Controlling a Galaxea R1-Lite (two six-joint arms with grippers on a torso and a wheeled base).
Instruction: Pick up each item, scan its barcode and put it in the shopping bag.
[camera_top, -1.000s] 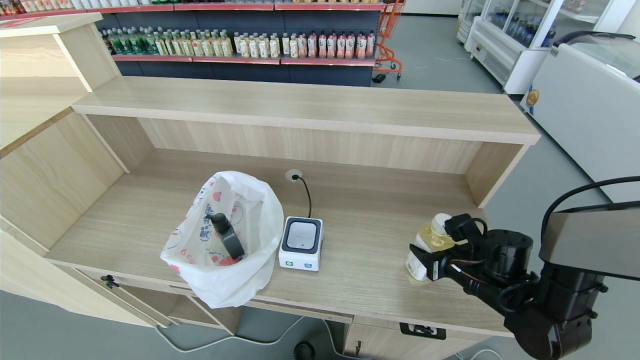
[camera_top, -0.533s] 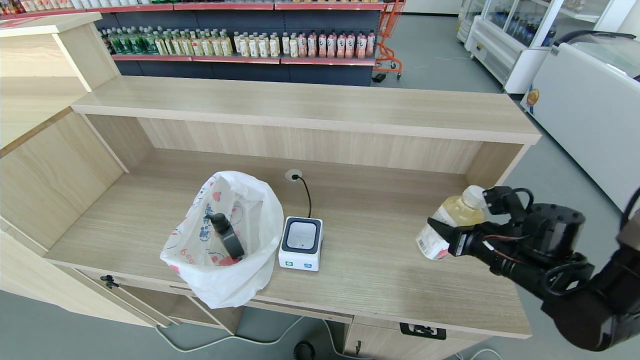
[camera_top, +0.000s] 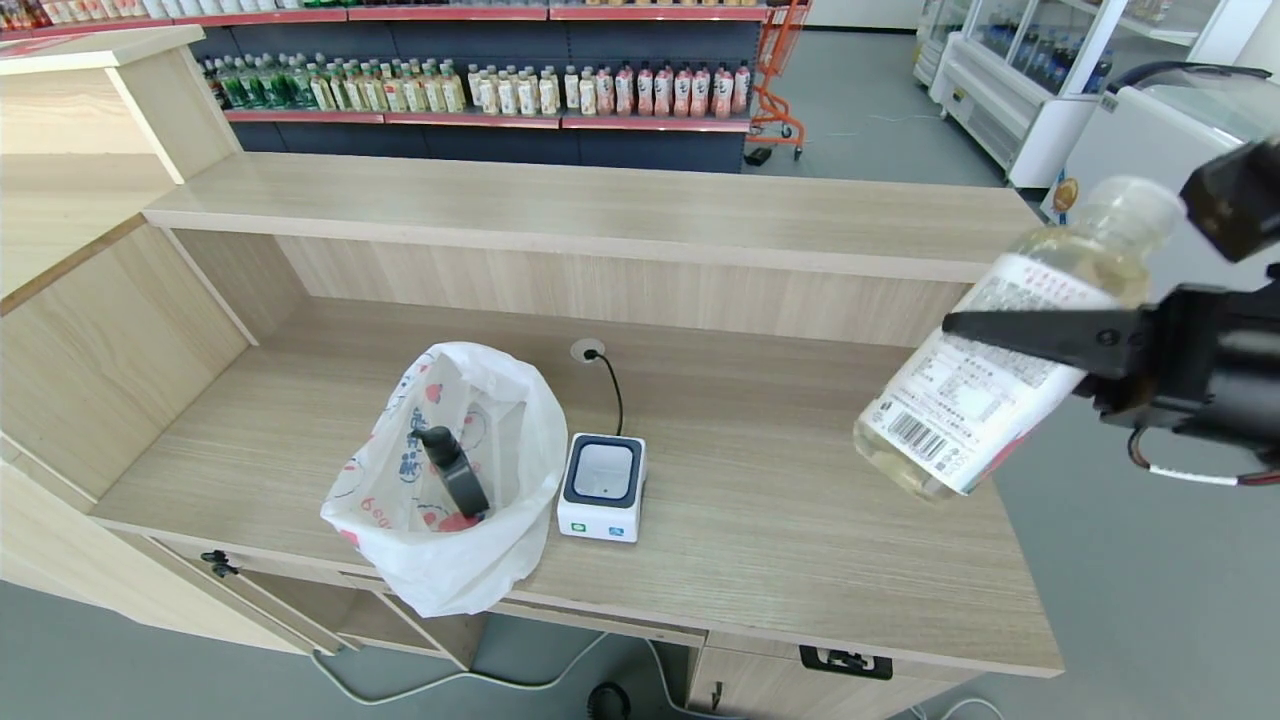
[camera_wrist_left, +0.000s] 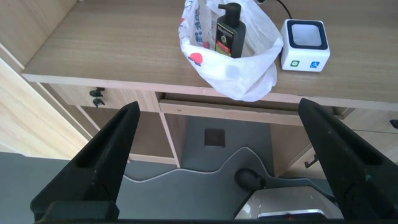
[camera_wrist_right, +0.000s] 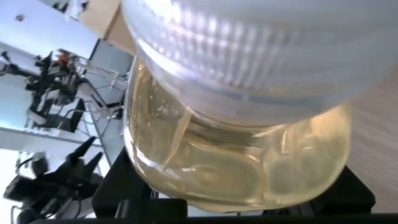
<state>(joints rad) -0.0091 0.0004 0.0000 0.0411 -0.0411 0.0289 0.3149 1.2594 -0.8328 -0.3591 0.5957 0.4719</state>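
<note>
Head view has your right fingers (camera_top: 1040, 335) clamped on the drink bottle (camera_top: 960, 420), which is held up in the air by the right end of the counter (camera_top: 760, 470), close to the camera. The bottle's tilted, cap toward the upper right and base down-left, and the barcode on its white label faces the camera. There's pale yellowish liquid inside.

The scanner (camera_top: 602, 487) sits on the counter well to the left of the bottle, window facing up, with its black cable (camera_top: 612, 385) running back to a hole in the counter. Just beside it on the left is the white shopping bag (camera_top: 450, 560), mouth open, with a dark pump bottle (camera_top: 455, 470) leaning inside.

Right wrist view puts you right up against the drink bottle (camera_wrist_right: 236, 149), under its ribbed cap (camera_wrist_right: 261, 43).

Left wrist view: your left fingers (camera_wrist_left: 99, 162) are spread wide, holding nothing, out in front of the counter (camera_wrist_left: 93, 56) and higher than its top. The shopping bag (camera_wrist_left: 236, 74), pump bottle (camera_wrist_left: 229, 34) and scanner (camera_wrist_left: 305, 45) sit beyond them.
</note>
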